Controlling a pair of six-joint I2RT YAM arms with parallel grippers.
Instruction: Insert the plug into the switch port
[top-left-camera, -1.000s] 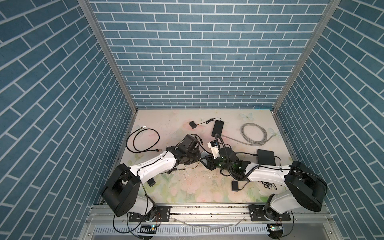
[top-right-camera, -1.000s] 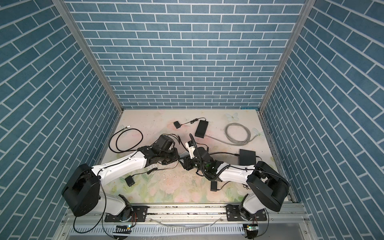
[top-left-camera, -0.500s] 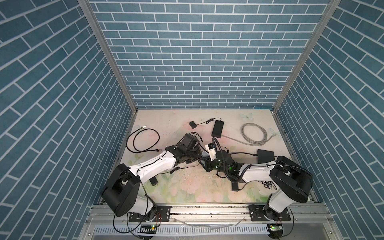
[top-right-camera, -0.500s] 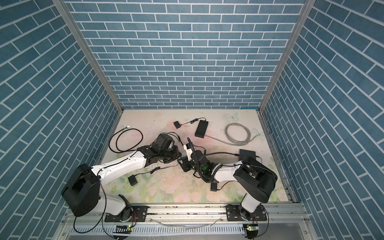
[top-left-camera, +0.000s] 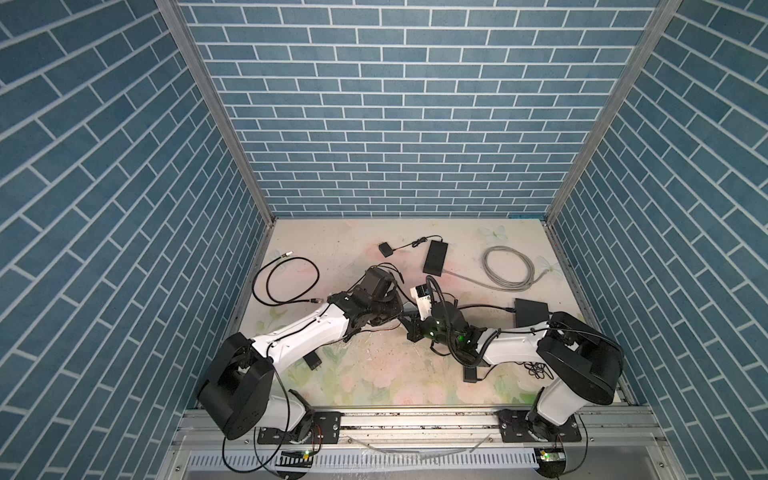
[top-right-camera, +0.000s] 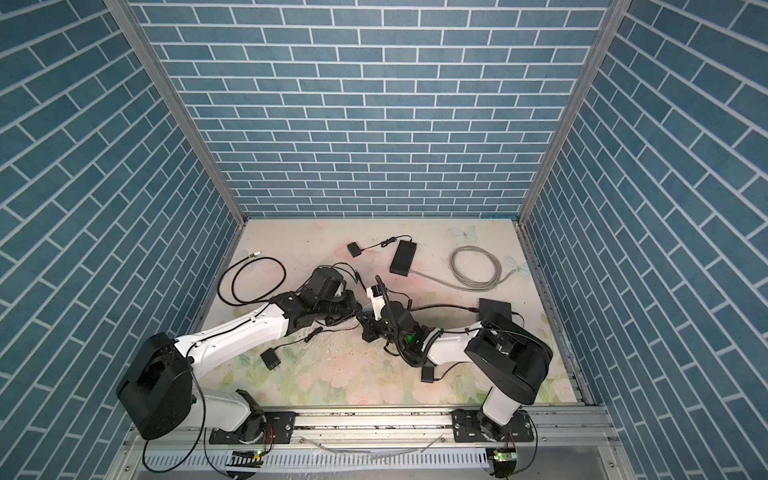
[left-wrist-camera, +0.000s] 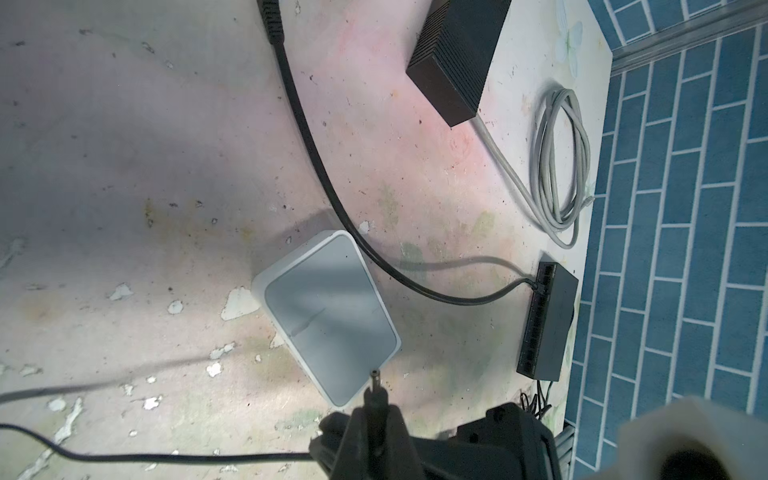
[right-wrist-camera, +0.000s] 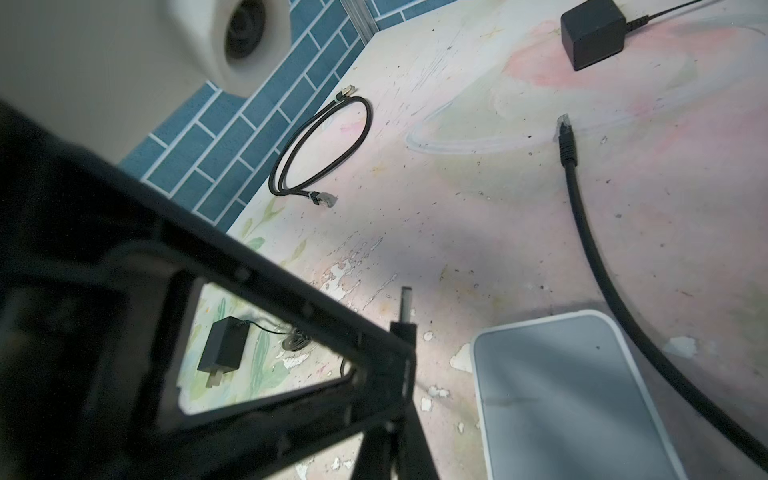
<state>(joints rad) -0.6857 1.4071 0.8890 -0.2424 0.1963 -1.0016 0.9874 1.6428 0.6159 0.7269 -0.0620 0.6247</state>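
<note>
Black and slim, the barrel plug (left-wrist-camera: 375, 384) is sitting clamped between the fingers of the left claw (left-wrist-camera: 376, 419). Its metal tip is pointing at the white rounded box with a grey top (left-wrist-camera: 328, 316), which I am taking to be the switch. The plug's thin black cord (left-wrist-camera: 166, 457) is trailing off across the pale floral worktop (left-wrist-camera: 124, 166). The tip is hovering just beside the box's near corner, apparently not touching. No port is showing on any visible face, so the socket is probably lying on a hidden side.

The right claw (top-left-camera: 412, 329) is resting with its jaws together, right against the left claw. Whether it is pinching the plug's stem I cannot tell.

A good insertion is depending on holding the plug level with the box's side wall, lining it up with the socket before pushing, and feeding slowly. The cord is needing slack, or it is going to drag the light box sideways. Further right, the black multi-port box (left-wrist-camera: 548, 320) is lying well apart.
</note>
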